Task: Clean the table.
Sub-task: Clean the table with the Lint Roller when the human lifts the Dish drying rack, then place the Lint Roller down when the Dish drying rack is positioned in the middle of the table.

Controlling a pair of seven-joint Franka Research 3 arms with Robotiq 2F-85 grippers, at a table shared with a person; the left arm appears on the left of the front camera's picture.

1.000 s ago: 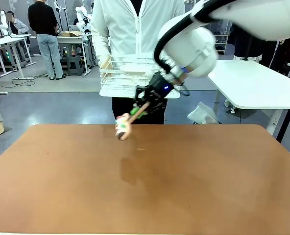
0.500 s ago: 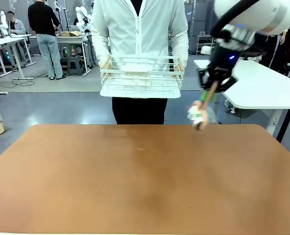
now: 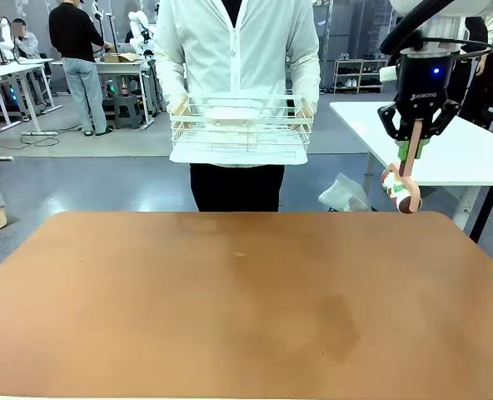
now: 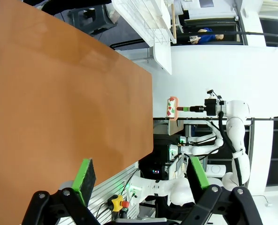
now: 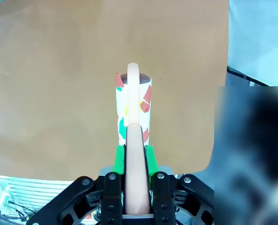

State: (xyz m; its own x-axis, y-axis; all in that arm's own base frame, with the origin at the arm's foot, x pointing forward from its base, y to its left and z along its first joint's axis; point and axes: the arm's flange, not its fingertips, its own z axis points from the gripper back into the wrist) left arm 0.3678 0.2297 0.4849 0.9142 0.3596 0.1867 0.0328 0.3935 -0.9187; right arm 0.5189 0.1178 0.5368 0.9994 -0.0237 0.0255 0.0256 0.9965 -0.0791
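The reddish-brown table [image 3: 246,300] spreads across the front view with a bare top. Above its far right corner hangs my right gripper [image 3: 410,152], pointing straight down and shut on the pink handle of a lint roller [image 3: 400,192], whose white roll carries red and green patches. From the right wrist, the roller [image 5: 133,105] stands out past the right gripper [image 5: 134,157] above the table [image 5: 59,70]. My left gripper [image 4: 142,174] is open with nothing between its green pads, off the table's [image 4: 59,93] near edge. The roller [image 4: 172,108] shows far off there.
A person stands at the far side holding a white wire basket [image 3: 240,125] in both hands at chest height. A white-topped table [image 3: 446,150] stands behind the right corner, and a clear plastic bag [image 3: 344,193] lies on the floor.
My right arm has swung from the far left-centre of the table to its far right corner, carrying the lint roller, which now hangs vertically. The person and basket stayed put.
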